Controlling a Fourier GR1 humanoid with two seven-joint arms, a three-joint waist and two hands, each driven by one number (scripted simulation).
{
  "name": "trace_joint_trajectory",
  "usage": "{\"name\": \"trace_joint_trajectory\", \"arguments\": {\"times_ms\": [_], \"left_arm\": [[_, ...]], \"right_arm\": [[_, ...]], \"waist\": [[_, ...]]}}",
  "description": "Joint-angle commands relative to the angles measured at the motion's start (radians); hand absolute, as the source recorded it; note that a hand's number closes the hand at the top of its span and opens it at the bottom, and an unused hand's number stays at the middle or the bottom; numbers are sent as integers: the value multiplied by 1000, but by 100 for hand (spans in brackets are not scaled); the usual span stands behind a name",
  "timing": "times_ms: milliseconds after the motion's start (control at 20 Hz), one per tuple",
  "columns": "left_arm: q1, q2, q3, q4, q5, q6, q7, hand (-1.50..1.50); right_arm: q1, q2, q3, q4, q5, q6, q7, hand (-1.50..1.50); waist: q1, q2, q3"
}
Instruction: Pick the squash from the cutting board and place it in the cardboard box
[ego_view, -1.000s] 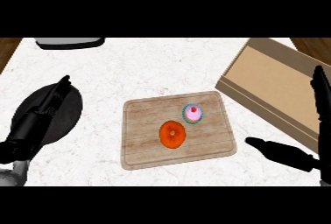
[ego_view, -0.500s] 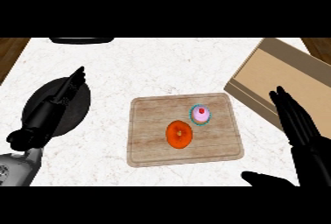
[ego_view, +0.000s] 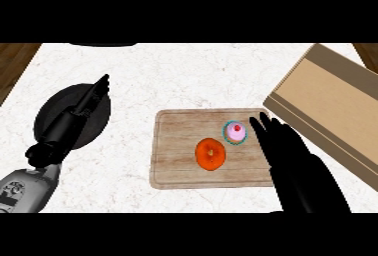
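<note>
The squash (ego_view: 210, 154), orange and rounded, lay on the wooden cutting board (ego_view: 177, 150), a little below the board's middle and untouched by either hand. Just beside it, toward the upper right, stood a small cupcake (ego_view: 235, 132) with pink icing and a teal wrapper, also on the board and apart from the squash. The board itself sat flat on the white marbled counter (ego_view: 192, 75).

The right hand (ego_view: 291, 160) was over the board's right edge, its fingers straight and held close together, pointing up the view; the fingertips (ego_view: 260, 122) reached level with the cupcake and lay just beside it. The hand held nothing. Whether it touched the board could not be told.

The left hand (ego_view: 74, 120) was at the view's left, well apart from the board, fingers straight and empty, lying across a dark round plate (ego_view: 55, 107) on the counter.

The cardboard box (ego_view: 332, 95) stood at the right of the counter, near the board's upper right corner, set at an angle.
</note>
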Motion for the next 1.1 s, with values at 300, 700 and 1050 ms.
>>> {"name": "trace_joint_trajectory", "arguments": {"times_ms": [300, 700, 1050], "left_arm": [[-8, -32, -9, 35, -32, 11, -10, 0], [-51, -43, 21, 68, -26, 2, 10, 0], [5, -16, 41, 15, -25, -16, -4, 0]], "right_arm": [[-241, 320, 67, 268, -52, 219, 351, -150], [-293, 502, 49, 473, -23, 225, 371, -150], [-306, 539, 48, 549, 74, 233, 390, -150]], "waist": [[-4, -3, 1], [-29, -1, 5], [-22, -9, 6]]}}
